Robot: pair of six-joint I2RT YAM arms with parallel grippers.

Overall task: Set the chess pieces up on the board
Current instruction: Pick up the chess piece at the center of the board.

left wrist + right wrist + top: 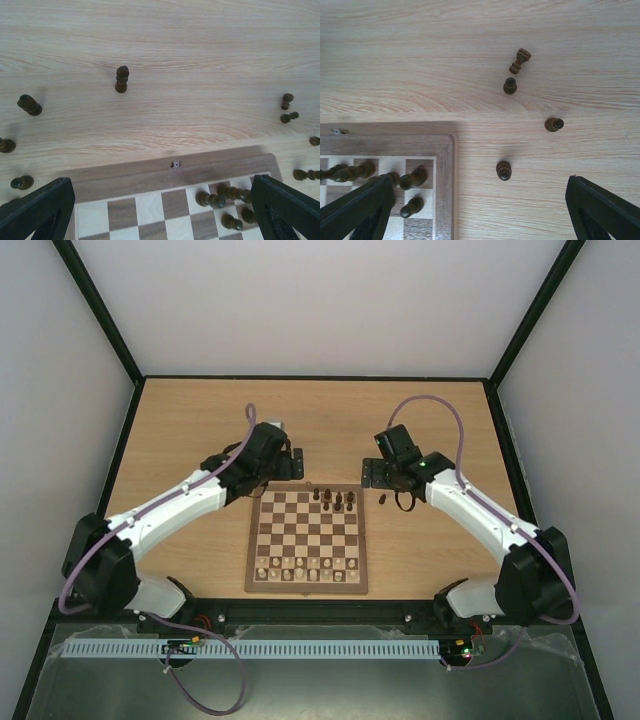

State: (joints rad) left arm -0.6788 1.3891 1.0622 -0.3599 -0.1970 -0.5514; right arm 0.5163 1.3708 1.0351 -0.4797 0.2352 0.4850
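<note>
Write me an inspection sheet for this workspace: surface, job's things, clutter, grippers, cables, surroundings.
Surface: light wood table, with the board at its front middle.
Job's things: some dark pieces stand on the board's far right squares. Loose pieces lie scattered on the table beyond and right of it, at least one on its side. Cream pieces stand on the near rows.
Clutter: nothing seen.
Grippers: left gripper and right gripper are open and empty, at the board's far corners.
Cables: purple cables loop over both arms, clear of the board.
Surroundings: pale walls, black frame.
</note>
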